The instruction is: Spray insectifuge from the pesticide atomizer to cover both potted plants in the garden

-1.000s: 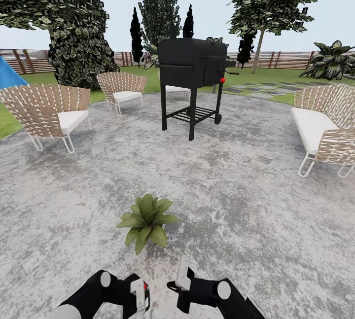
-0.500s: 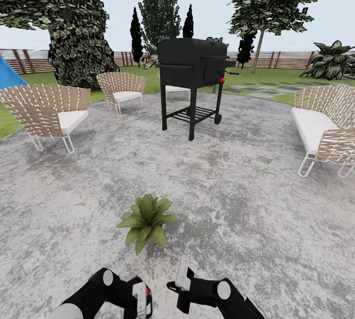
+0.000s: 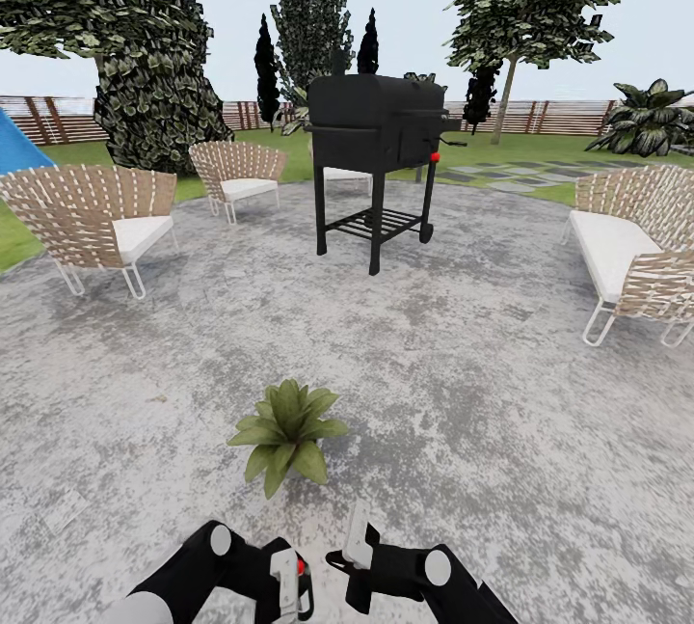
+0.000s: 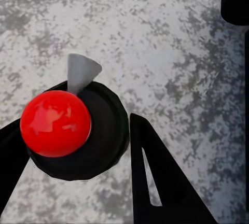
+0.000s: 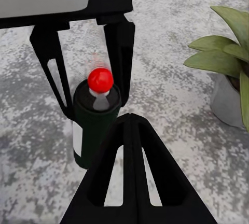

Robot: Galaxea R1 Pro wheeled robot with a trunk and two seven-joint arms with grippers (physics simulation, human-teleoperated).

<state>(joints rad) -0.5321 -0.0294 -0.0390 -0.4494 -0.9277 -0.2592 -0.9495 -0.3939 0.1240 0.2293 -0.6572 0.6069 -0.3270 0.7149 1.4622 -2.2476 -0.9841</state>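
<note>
On the grey patio (image 3: 463, 364), the left gripper (image 3: 292, 585) holds the spray bottle (image 5: 93, 125) upright at the near edge of the scene, its fingers (image 4: 155, 177) closed on either side of the dark body under the red cap (image 4: 54, 123). The right gripper (image 3: 355, 532) sits just beside it, its fingers pressed together on nothing. A small potted plant (image 3: 286, 431) stands just beyond both grippers, with a black grill (image 3: 381, 137) far behind it.

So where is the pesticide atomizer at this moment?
The pesticide atomizer is between the fingers of the left hand, low in the head view, just above the grey patio and near the potted plant.
</note>
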